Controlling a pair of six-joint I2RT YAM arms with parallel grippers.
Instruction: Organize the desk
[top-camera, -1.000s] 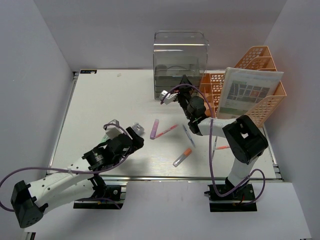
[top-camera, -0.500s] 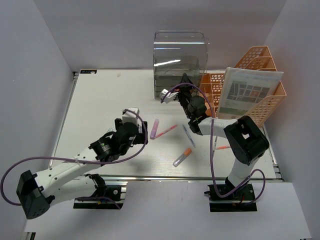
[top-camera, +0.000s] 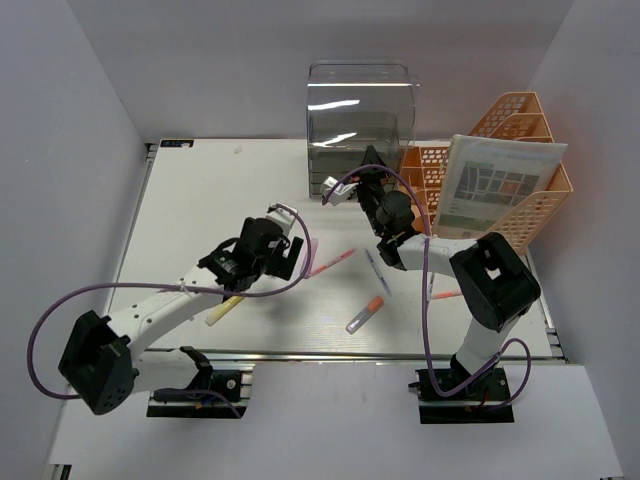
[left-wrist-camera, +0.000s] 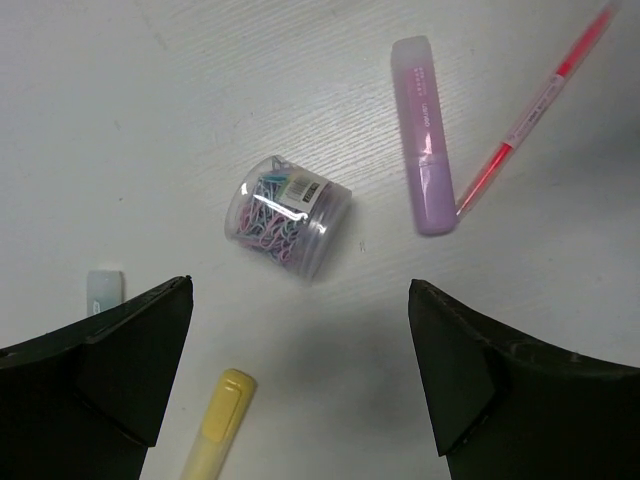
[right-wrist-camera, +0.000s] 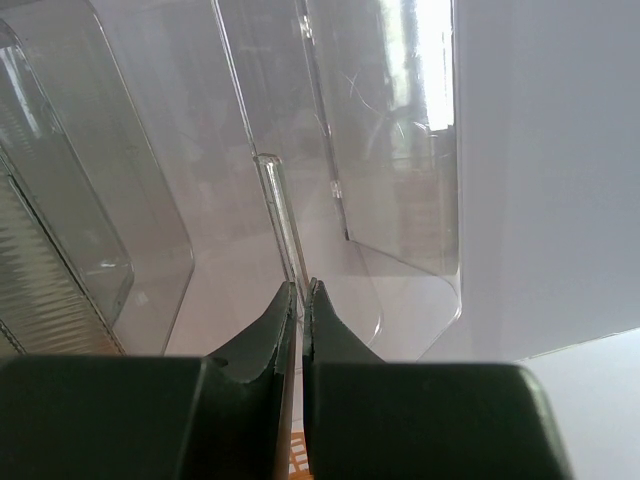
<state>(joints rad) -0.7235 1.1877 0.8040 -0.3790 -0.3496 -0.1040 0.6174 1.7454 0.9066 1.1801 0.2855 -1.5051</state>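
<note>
Spanning the scene: white bench (top-camera: 190, 200). Near left: yellow highlighter (left-wrist-camera: 220, 425). Left fingers (left-wrist-camera: 120, 370) spread wide above a clip jar (left-wrist-camera: 288, 215) lying on its side. Just right: purple highlighter (left-wrist-camera: 423, 140) and red pen (left-wrist-camera: 535, 105), touching. Far centre: clear box (top-camera: 360, 110), with right fingers (right-wrist-camera: 265, 345) pressed together at its thin ridge. Far right: orange rack (top-camera: 520, 130).

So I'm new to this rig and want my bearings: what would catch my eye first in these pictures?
The orange mesh rack with a printed sheet stands at the far right of the desk, beside the clear drawer box, where the right hand is pinched shut on a thin clear lip. Mid-desk, the open left hand hangs over a tub of paper clips, a purple highlighter beside it.
</note>
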